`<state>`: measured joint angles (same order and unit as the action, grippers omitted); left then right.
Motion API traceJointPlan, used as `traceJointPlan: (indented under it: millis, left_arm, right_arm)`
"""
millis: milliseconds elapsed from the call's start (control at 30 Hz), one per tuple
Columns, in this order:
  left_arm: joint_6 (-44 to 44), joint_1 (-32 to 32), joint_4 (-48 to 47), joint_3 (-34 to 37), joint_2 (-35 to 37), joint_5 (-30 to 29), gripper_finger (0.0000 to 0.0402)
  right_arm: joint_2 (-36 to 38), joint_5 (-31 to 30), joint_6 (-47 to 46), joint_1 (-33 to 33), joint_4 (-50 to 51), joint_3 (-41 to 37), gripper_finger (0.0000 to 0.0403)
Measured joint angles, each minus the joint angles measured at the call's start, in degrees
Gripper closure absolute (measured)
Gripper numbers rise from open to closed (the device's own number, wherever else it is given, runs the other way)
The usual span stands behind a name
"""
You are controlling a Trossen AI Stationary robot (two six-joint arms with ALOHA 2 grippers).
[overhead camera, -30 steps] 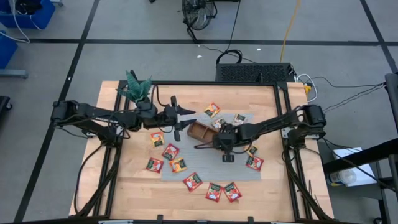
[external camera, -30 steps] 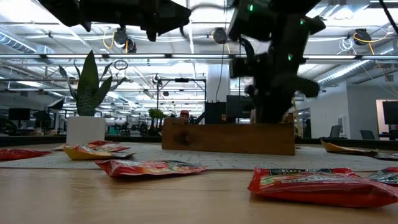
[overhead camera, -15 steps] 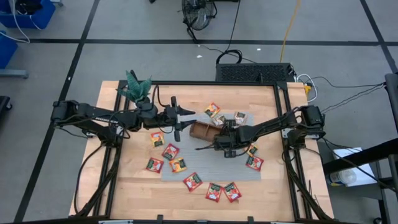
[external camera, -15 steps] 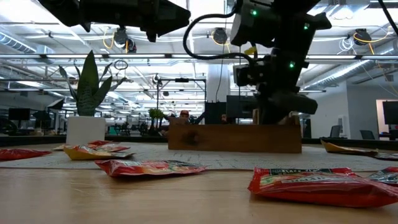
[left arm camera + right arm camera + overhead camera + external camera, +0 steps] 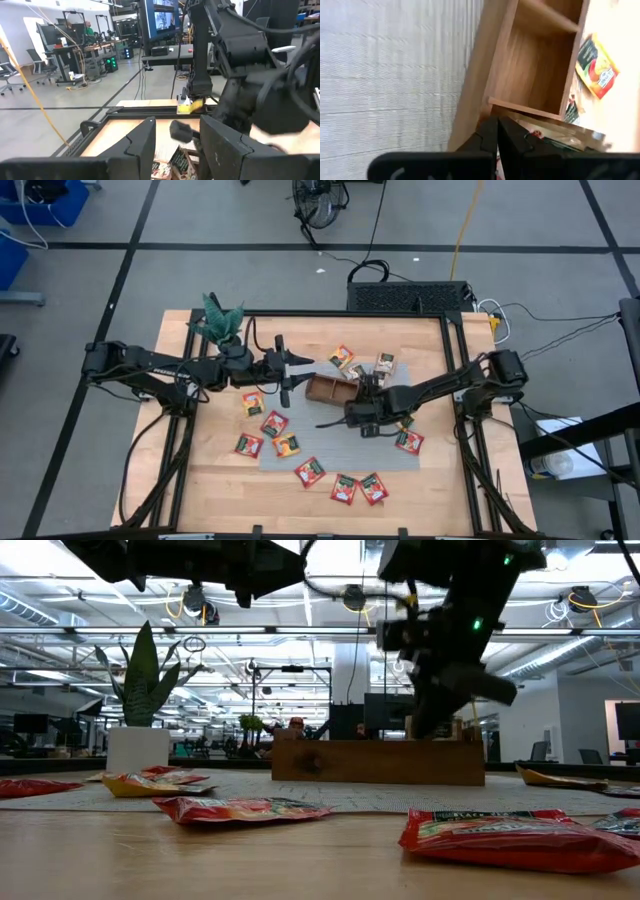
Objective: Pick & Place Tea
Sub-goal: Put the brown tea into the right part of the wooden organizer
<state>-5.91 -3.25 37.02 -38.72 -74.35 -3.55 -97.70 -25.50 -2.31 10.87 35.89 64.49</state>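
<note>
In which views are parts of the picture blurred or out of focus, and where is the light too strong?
Low view: the nearest red sachet is soft, the wooden tray sharper, and the ceiling lights glare. Left wrist view: the left claw and the other arm's dark body close by are blurred. Right wrist view: the shut right claw is out of focus; the grey mat looks washed out.

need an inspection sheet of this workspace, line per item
surface: wooden table with a grey mat in the middle
job's things: tea sachets scattered around the wooden tray; some lie in the tray
clutter: potted plant at a far corner
grippers: left gripper open, empty, raised beside the tray; right gripper shut, empty, over the mat near the tray
cables: yellow cable and dark leads on the floor behind the table
surroundings: open lab floor, desks, monitors, a person far off
</note>
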Motion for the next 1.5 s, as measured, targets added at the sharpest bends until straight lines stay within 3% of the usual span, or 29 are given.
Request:
traceJointPlan:
  millis: [133,267,400,500,700,900,1200,1500]
  left_arm:
    - [0.1,0.0,0.0,0.0,0.0,0.0,0.0245]
    - [0.1,0.0,0.1,0.0,0.0,0.0,0.0245]
    - [0.2,0.0,0.1,0.0,0.0,0.0,0.0245]
    - [0.2,0.0,0.1,0.0,0.0,0.1,0.0245]
    - [0.2,0.0,0.1,0.0,0.0,0.1,0.0245]
    - [0.2,0.0,0.1,0.0,0.0,0.2,0.0245]
    - [0.2,0.0,0.1,0.0,0.0,0.2,0.0245]
    - [0.2,0.0,0.1,0.0,0.0,0.2,0.0245]
  right_arm:
    - [5.4,-0.4,-0.9,1.2,0.9,0.0,0.0403]
    - [13.6,-7.3,-4.0,1.9,3.4,-2.7,0.0403]
    - [23.6,-15.5,-7.6,1.3,2.6,-11.2,0.0402]
    - [29.9,-16.4,-8.7,-0.2,-0.5,-19.4,0.0388]
    - [32.2,-10.4,-3.7,-6.0,-14.0,-32.0,0.0289]
    - [28.0,-9.7,6.4,-16.7,-22.0,-34.6,0.0199]
    - [26.2,11.6,7.8,-31.9,-27.8,-34.6,0.0199]
    - [22.7,16.6,9.0,-37.2,-31.7,-34.5,0.0193]
